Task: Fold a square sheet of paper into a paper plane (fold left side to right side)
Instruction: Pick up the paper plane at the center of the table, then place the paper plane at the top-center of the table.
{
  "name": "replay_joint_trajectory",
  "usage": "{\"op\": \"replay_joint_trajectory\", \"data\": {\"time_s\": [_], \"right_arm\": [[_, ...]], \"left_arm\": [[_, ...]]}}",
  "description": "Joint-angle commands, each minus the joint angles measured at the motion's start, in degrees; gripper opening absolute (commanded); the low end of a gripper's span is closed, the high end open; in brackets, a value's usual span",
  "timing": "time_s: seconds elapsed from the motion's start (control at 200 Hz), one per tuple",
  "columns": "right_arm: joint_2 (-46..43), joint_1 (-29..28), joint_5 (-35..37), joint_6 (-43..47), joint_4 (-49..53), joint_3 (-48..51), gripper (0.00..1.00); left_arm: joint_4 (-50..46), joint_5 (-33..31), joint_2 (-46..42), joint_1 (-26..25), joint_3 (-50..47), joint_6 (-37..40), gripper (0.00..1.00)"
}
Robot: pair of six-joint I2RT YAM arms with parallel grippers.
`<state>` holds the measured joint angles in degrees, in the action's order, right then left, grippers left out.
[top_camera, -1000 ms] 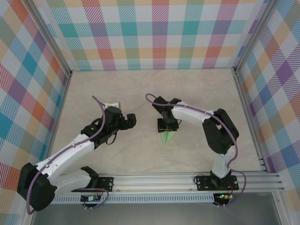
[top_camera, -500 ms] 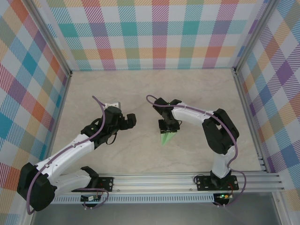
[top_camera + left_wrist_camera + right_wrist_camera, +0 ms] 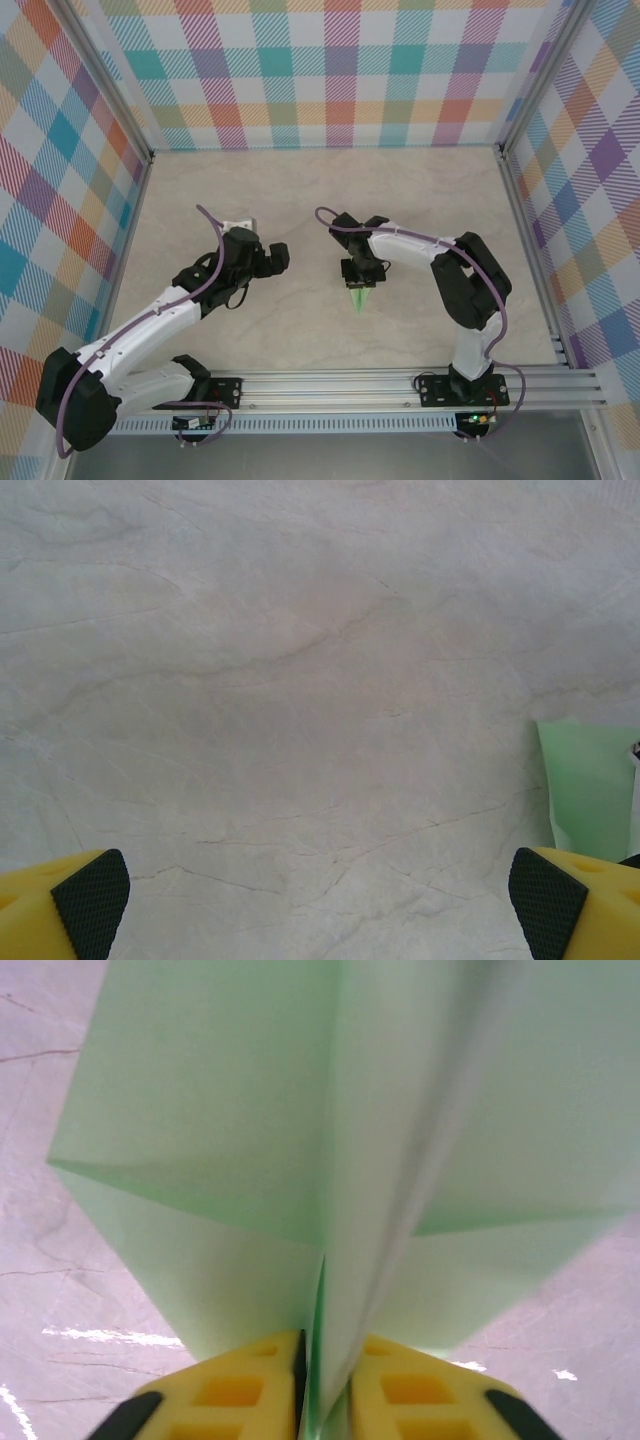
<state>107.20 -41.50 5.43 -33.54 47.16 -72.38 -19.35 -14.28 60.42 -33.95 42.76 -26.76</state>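
Near the middle of the table (image 3: 300, 200), a little right of centre, the paper plane (image 3: 358, 299) rests under the right gripper (image 3: 358, 276). Its wider end is tucked up under the gripper, and its point aims toward the near edge, where the arm bases sit.

From above, the plane is a narrow, pale green dart, much smaller than the arm holding it. In the right wrist view, the two yellow fingers (image 3: 240, 1390) are closing on the plane's centre fold, with only the thin layers of paper between them. From that ridge the paper spreads left and right as two flat wings. A lighter underlayer shows below each wing's slanting edge. The paper is plain and unmarked, and its creases are crisp.

The left gripper (image 3: 281, 257) sits well apart to the left, above bare table and pointing toward the plane. Its jaws are spread wide and hold nothing. In its wrist view a strip of green paper (image 3: 590, 790) shows at the right edge. Plaid walls (image 3: 330, 60) surround the table.
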Motion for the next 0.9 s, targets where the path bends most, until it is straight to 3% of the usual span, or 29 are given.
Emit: {"op": "replay_joint_trajectory", "data": {"time_s": [0.0, 0.21, 0.495, 0.69, 0.895], "right_arm": [[-2.8, 0.8, 0.8, 1.6, 2.5, -2.5, 0.11], [1.0, 5.0, 0.2, 9.8, 6.8, -12.1, 0.06], [20.5, 12.5, 0.4, 14.5, 17.8, -42.5, 0.06], [33.4, 13.3, 0.2, 15.3, 26.0, -62.7, 0.07], [38.6, 14.6, -2.2, 15.6, 26.8, -66.8, 0.08]], "left_arm": [[-0.9, -2.1, -2.3, 0.8, 0.0, 0.5, 1.0], [-2.1, -2.7, -4.0, 0.8, 0.7, 1.8, 1.0], [-2.9, -1.8, -5.2, 0.8, 0.8, 3.1, 1.0], [-4.0, -1.1, -5.3, 0.8, 0.9, 4.2, 1.0], [-4.5, 0.1, -6.1, 0.8, 0.7, 4.1, 1.0]]}}
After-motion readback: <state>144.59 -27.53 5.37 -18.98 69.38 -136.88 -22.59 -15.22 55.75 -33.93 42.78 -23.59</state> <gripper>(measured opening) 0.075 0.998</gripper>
